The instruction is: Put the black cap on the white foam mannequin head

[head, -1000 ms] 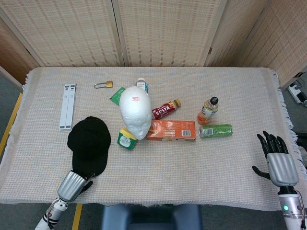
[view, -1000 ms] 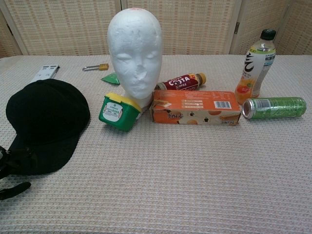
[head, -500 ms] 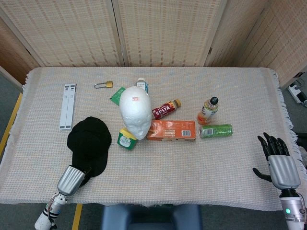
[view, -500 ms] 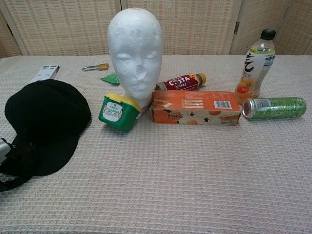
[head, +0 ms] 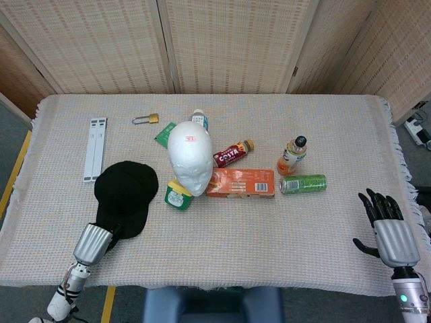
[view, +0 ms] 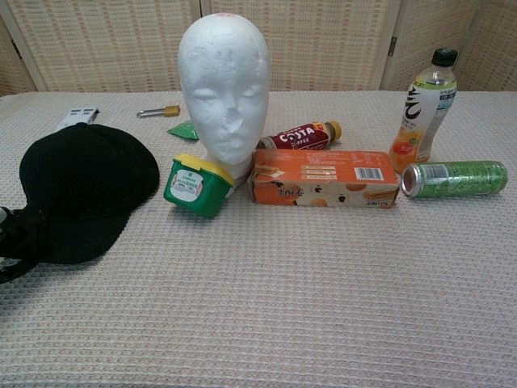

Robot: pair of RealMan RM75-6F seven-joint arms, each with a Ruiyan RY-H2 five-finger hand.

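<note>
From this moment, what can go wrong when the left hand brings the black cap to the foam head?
The left hand holds the black cap only by its brim edge, so the cap may slip out or droop. The white foam mannequin head stands among a green tub, an orange box and a Costa bottle; a push could tip it or shove these.

— is the light strong here?
— it is bright and even, soft, from above. the white foam head point(head: 189, 157) throws only a faint shadow just beside it on the cloth.
— any glare or blur?
— no glare. both views are sharp; in the chest view the black cap point(view: 85, 187) left of the head shows almost no detail.
</note>
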